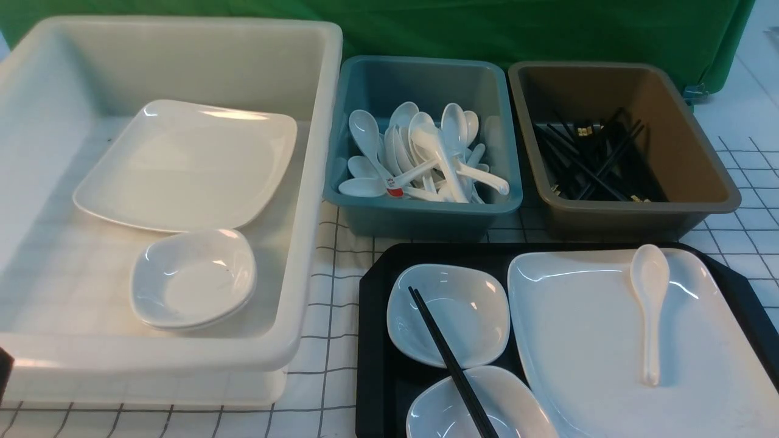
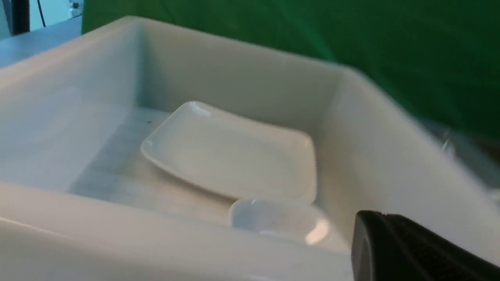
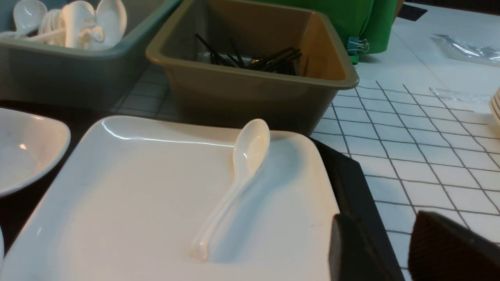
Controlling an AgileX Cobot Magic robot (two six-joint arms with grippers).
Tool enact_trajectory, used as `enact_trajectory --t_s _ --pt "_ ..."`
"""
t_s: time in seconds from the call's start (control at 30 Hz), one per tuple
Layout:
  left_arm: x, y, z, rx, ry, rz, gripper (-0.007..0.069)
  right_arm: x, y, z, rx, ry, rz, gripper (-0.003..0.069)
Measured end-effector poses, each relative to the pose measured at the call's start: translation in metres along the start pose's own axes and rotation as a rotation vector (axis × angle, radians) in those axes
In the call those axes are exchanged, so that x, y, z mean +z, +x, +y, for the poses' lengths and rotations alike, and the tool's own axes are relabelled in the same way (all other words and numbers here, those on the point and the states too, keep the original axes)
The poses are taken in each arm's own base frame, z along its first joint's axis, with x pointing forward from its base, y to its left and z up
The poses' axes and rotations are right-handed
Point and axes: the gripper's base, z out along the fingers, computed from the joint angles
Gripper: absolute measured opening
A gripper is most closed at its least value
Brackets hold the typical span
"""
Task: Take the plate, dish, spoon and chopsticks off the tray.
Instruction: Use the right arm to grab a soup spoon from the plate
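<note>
The black tray [image 1: 372, 340] lies at the front right. On it stand two small white dishes [image 1: 448, 314] [image 1: 475, 407], with the black chopsticks [image 1: 450, 365] lying across both. Beside them sits the large white plate [image 1: 584, 340], and the white spoon [image 1: 650, 304] rests on it. In the right wrist view my right gripper [image 3: 381, 224] is open and empty, low by the tray's edge [image 3: 351, 183], next to the plate [image 3: 156, 187] and spoon [image 3: 238, 171]. My left gripper [image 2: 371, 220] is shut, at the near wall of the white bin [image 2: 117, 242].
The big white bin [image 1: 304, 182] at the left holds another plate [image 1: 188, 164] and a small dish [image 1: 195, 277]. Behind the tray stand a teal bin [image 1: 426, 210] of spoons and a brown bin [image 1: 627, 213] of chopsticks. A stack of white dishes [image 3: 495, 109] sits far right.
</note>
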Motion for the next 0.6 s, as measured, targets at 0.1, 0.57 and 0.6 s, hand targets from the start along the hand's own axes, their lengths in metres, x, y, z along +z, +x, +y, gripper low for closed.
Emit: enact_trajectory --t_s 0.1,0.57,0.6 --pt "-0.001 -0.010 -0.001 -0.078 0.011 -0.110 0.0020 0.000 0.000 0.000 0.000 0.000 0.000 0.0242" --pt "-0.015 -0.050 -0.003 -0.124 0.074 -0.576 0.0020 -0.002 -0.018 -0.002 0.433 -0.018 -0.209 0.0242" --pt "-0.021 -0.059 -0.004 -0.127 0.091 -0.687 0.0020 -0.003 -0.024 -0.004 0.566 -0.030 -0.282 0.0242"
